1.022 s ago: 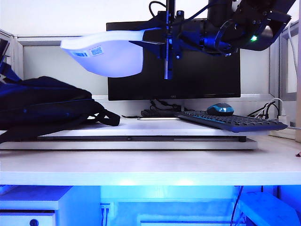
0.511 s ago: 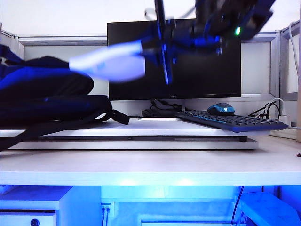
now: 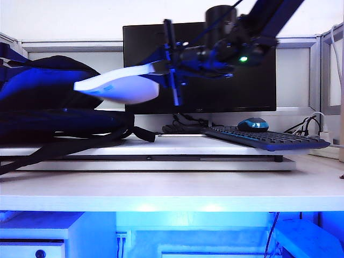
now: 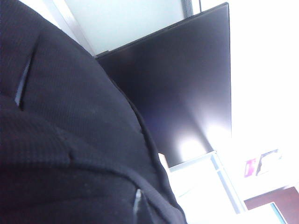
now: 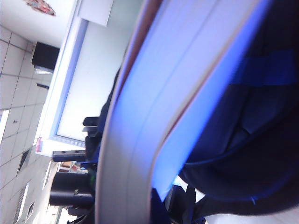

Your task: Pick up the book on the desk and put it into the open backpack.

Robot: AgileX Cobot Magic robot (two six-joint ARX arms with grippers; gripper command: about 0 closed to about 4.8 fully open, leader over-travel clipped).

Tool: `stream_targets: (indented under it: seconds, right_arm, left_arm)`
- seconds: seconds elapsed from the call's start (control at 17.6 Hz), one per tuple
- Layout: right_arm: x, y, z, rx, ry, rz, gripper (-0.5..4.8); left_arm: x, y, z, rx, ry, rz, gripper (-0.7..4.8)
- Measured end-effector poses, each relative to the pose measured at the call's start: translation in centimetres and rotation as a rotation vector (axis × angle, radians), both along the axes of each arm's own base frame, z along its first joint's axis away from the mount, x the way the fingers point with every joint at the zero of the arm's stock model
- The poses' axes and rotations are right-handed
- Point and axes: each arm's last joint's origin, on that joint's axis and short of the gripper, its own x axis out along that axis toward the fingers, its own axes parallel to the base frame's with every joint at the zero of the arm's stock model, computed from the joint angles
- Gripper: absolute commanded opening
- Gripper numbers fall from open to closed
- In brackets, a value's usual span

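The book (image 3: 121,88), pale and floppy, hangs in the air with its free end drooping at the mouth of the backpack (image 3: 43,102). My right gripper (image 3: 170,69) is shut on the book's right end, above the raised board. In the right wrist view the book's page edges (image 5: 154,116) fill the middle, with the backpack's blue-lined inside (image 5: 252,140) just beyond. The backpack lies at the desk's left, its upper part raised. The left part of the left wrist view is filled with its black fabric (image 4: 70,140), pressed right up against the camera. My left gripper's fingers are hidden, held in that fabric.
The desk (image 3: 172,191) carries a thin raised white board (image 3: 161,161). On the board sit a black keyboard (image 3: 263,140) and a blue mouse (image 3: 251,124). A black monitor (image 3: 226,97) stands behind. Backpack straps (image 3: 134,133) trail onto the board.
My right arm has carried the book down and leftward to the backpack. The backpack's upper part has risen, so its mouth gapes wider.
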Motion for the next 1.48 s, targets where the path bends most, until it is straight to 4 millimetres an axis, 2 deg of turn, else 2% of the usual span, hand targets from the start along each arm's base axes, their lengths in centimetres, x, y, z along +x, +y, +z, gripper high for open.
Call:
stream_targets:
  seconds: [0.11, 0.17, 0.23, 0.57, 0.85, 1.08, 1.31, 1.48]
  right_arm:
    - [0.5, 1.7, -0.9, -0.015, 0.035, 0.021, -0.09]
    - [0.9, 3.2, -1.5, -0.015, 0.050, 0.044, -0.09]
    - [1.1, 3.6, -1.6, -0.012, 0.058, 0.052, -0.09]
    - [2.9, 7.5, -1.1, 0.025, 0.036, 0.093, -0.09]
    - [3.3, 8.1, -3.4, -0.016, 0.111, 0.066, -0.09]
    - [3.7, 8.2, -4.4, -0.023, 0.126, 0.023, -0.09]
    - [3.5, 8.5, -4.4, -0.021, 0.122, 0.026, -0.09]
    - [3.2, 9.0, -4.3, -0.020, 0.120, 0.035, -0.09]
  left_arm:
    - [0.0, 0.0, 0.0, -0.001, -0.002, -0.011, -0.06]
    - [0.0, 0.0, 0.1, 0.000, -0.004, -0.016, -0.06]
    - [0.0, -0.1, 0.1, 0.001, -0.003, -0.022, -0.06]
    - [-0.1, -0.1, 0.1, -0.012, 0.007, -0.040, -0.06]
    - [-0.1, -0.3, 0.2, -0.023, 0.007, -0.056, -0.06]
    - [0.2, -2.7, 0.4, -0.035, -0.003, -0.126, -0.05]
    - [0.4, -4.9, 0.4, -0.043, 0.007, -0.194, -0.05]
    - [0.5, -5.8, 0.4, -0.041, 0.009, -0.228, -0.06]
